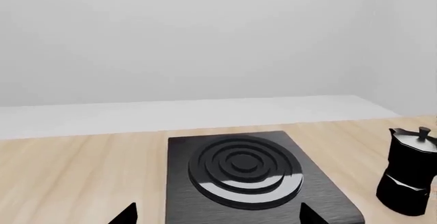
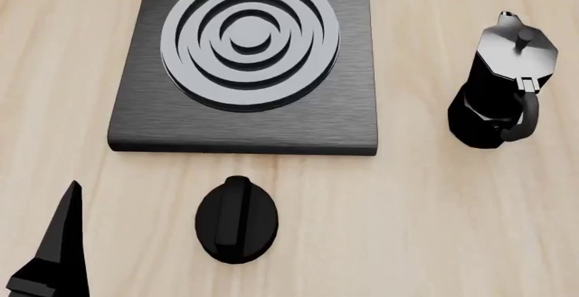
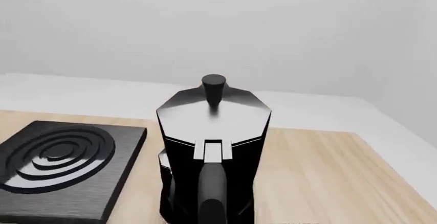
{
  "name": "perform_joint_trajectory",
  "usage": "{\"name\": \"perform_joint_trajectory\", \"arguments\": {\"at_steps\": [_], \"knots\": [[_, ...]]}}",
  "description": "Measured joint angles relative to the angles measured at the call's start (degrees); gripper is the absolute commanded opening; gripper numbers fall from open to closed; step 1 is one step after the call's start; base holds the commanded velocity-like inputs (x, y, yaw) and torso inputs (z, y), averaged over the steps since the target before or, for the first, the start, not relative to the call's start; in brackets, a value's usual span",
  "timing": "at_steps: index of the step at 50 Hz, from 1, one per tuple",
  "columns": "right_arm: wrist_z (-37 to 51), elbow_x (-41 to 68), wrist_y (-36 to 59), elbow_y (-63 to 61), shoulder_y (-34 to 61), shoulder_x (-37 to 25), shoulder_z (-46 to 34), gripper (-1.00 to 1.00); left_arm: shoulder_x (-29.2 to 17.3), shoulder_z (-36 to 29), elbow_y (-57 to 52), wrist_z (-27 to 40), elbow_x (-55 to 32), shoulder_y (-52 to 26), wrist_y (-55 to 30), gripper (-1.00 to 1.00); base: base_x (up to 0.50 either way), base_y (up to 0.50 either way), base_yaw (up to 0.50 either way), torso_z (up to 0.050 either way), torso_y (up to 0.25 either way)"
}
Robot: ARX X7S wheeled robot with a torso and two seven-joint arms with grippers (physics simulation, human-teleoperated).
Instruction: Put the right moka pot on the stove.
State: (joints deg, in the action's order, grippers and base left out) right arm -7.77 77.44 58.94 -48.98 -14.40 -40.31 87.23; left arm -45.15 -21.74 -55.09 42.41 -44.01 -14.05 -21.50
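Note:
One black faceted moka pot [image 2: 497, 87] stands upright on the wooden table, right of the stove [image 2: 244, 117], with its handle towards me. It also shows in the left wrist view [image 1: 410, 173]. A second, nearer pot fills the right wrist view, handle nearest the camera. The stove is a dark-grey slab with silver burner rings [image 2: 249, 39] and nothing on it. It also shows in the left wrist view [image 1: 253, 183] and the right wrist view [image 3: 61, 168]. My left gripper [image 1: 218, 215] is open and empty over the table, in front and left of the stove. My right gripper's fingers are out of view.
A black oval knob [image 2: 237, 219] lies on the table just in front of the stove. One finger [image 2: 62, 239] of my left gripper shows at the lower left of the head view. A white wall and ledge [image 1: 204, 114] run behind the table.

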Motion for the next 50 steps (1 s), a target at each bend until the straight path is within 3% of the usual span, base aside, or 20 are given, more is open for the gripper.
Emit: {"name": "perform_joint_trajectory", "arguments": {"at_steps": [32,50], "knots": [[-2.26,3.56,-1.00,-8.48,0.13,5.42,-5.01,-1.00,-0.70,-0.11,-0.30,0.22,-0.22,0.22,1.31,1.00,0.00,0.00,0.00,0.000,0.001],[2.27,0.01,-13.72,-10.32,-5.08,2.22,-19.59,-1.00,-0.96,-0.40,-0.19,0.24,-0.09,0.30,1.94,1.00,0.00,0.00,0.00,0.000,0.001]]}}
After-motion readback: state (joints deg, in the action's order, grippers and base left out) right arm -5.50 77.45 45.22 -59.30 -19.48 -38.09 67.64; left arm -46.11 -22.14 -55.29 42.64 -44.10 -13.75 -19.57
